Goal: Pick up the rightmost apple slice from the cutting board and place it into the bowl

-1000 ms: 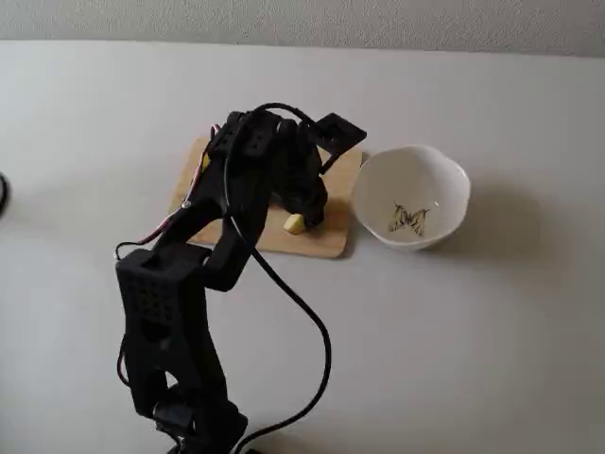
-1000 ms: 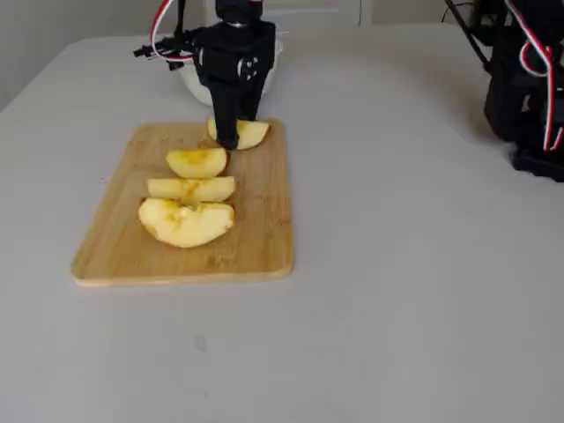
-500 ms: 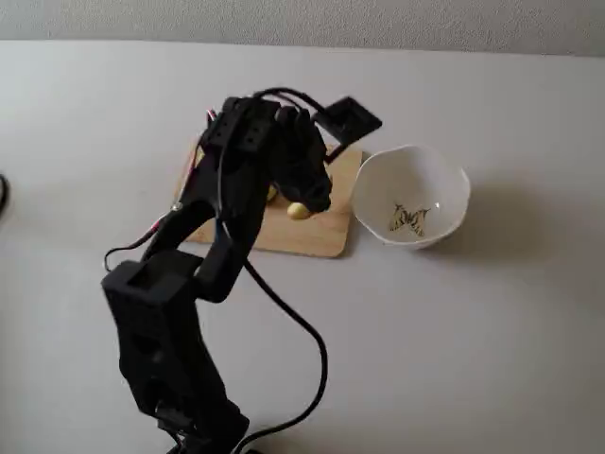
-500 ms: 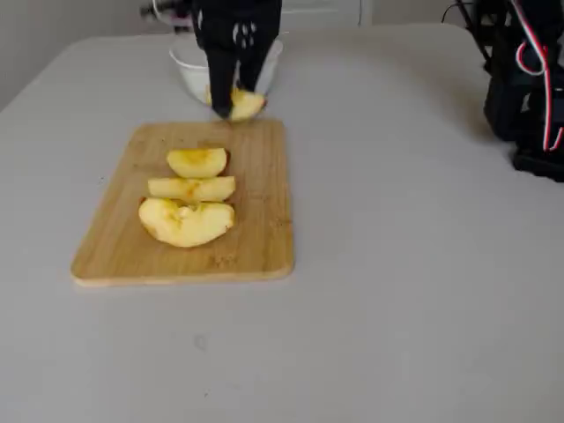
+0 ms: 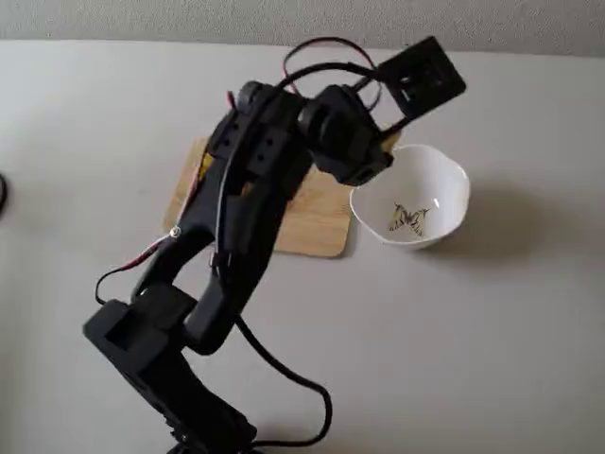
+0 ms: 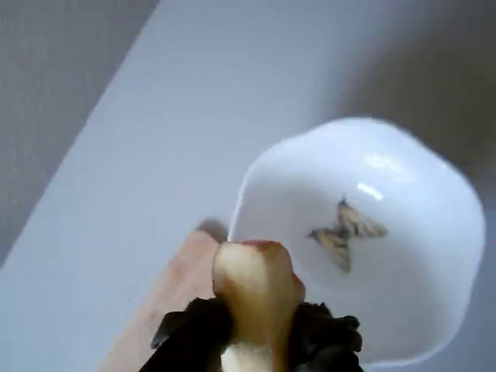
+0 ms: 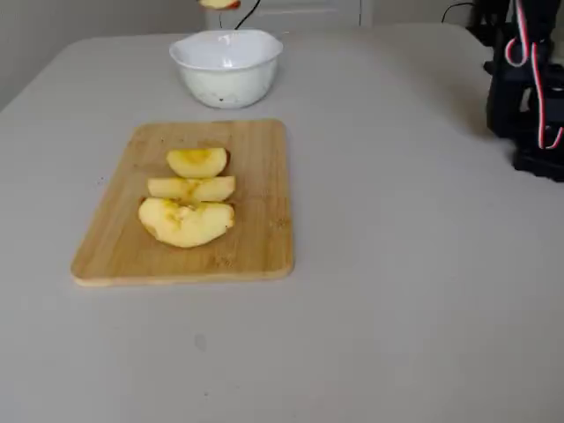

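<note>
Slice Held Over Bowl Edge

The black two-finger gripper (image 6: pixel 260 341) is clamped on one pale yellow apple slice (image 6: pixel 257 291), whose tip shows a trace of red skin. In the wrist view the slice sits above the near rim of the single white ceramic bowl with scalloped rim and butterfly print (image 6: pixel 418 310). One light tan wooden cutting board (image 7: pixel 251 229) carries three remaining apple wedges (image 7: pixel 187 221), lying in a column and touching or nearly so. In a fixed view the arm (image 5: pixel 246 218) covers most of the board and the gripper itself; in the other, only the slice's lower edge (image 7: pixel 218 3) shows at the top border
</note>
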You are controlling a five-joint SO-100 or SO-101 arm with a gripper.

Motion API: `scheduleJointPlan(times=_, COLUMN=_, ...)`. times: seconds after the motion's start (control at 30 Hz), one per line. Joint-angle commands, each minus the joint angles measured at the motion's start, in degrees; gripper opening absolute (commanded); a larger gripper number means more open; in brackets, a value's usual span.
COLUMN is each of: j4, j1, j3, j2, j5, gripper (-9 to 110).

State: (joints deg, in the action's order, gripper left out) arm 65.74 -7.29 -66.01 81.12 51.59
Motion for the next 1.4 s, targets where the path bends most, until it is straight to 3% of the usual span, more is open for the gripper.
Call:
scheduleJointPlan(times=0.0, j4=-4.48, j1=-3.08, j3=3.6, j2=-2.29, j5=-0.09, gripper=0)
scheduleJointPlan(times=0.13, j4=-6.94, j1=-4.48, j3=3.6, j2=-7.12, j5=0.0, gripper=1)
scheduleJointPlan(times=0.33, j4=-7.56, j1=-6.15, j3=3.6, j2=-12.83, j5=0.44, gripper=23)
scheduleJointPlan(times=0.5, j4=-7.56, j1=-7.12, j3=3.6, j2=-12.92, j5=-5.45, gripper=41)
scheduleJointPlan(times=0.57, j4=-6.77, j1=-6.86, j3=3.6, j2=-10.46, j5=-7.21, gripper=42)
scheduleJointPlan(times=0.7, j4=-0.35, j1=-3.69, j3=3.6, j2=-1.67, j5=-11.25, gripper=36)
scheduleJointPlan(times=0.93, j4=13.01, j1=7.12, j3=3.08, j2=18.98, j5=-27.51, gripper=0)
scheduleJointPlan(times=1.1, j4=25.22, j1=16.44, j3=1.32, j2=31.55, j5=-40.96, gripper=0)
scheduleJointPlan(times=1.23, j4=20.92, j1=20.3, j3=-20.04, j2=50.45, j5=-50.19, gripper=0)
scheduleJointPlan(times=1.37, j4=10.28, j1=22.5, j3=-48.34, j2=76.46, j5=-50.98, gripper=0)
